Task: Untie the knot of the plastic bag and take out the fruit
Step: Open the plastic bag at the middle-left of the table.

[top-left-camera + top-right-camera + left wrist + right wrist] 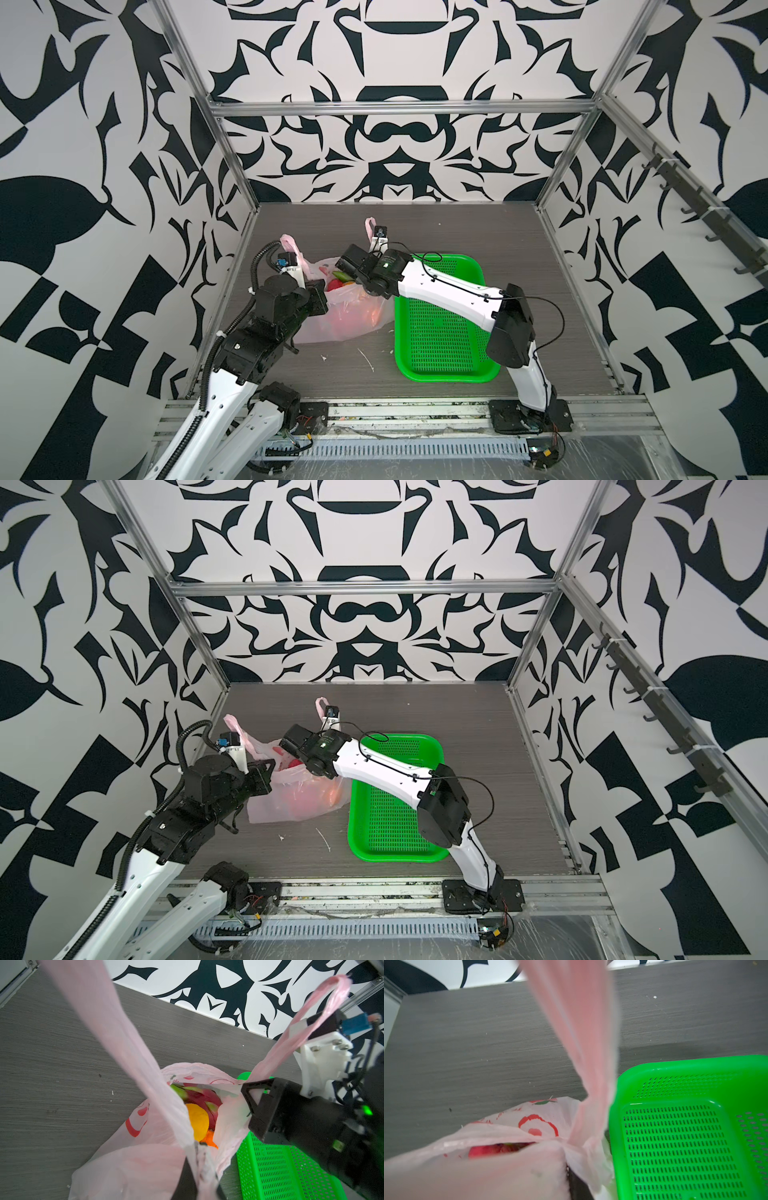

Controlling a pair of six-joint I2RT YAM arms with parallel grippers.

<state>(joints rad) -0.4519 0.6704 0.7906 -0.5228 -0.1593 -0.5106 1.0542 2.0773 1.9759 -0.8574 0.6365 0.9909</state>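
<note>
Operator: State the work area, largest item first.

Technician: The grey bench point(519, 232) carries a green perforated basket point(449, 375) on its right half. The plastic bag point(340, 322) lies on the bench to the left of the basket, resting against the basket's left wall.

Operator: What is the bag's condition?

Technician: The mouth is open. The two loop handles stand apart: the left handle point(289, 245) rises beside the left wrist, and the right handle point(369, 226) rises beside the right wrist.

Operator: Where is the fruit?

Technician: Inside the bag. Through the mouth, the left wrist view shows a magenta dragon fruit point(202, 1097) with green-tipped scales, a yellow fruit point(198, 1121) just beside it, and part of an orange fruit point(211, 1139) under the yellow one. Any further pieces are only red shapes behind the film.

Operator: What is the end effector status?

Technician: The left end effector point(200, 1147) is fully closed, pinching the bag film at the base of the left handle. The right end effector point(568, 1152) is closed on the gathered film at the base of the right handle.
</note>
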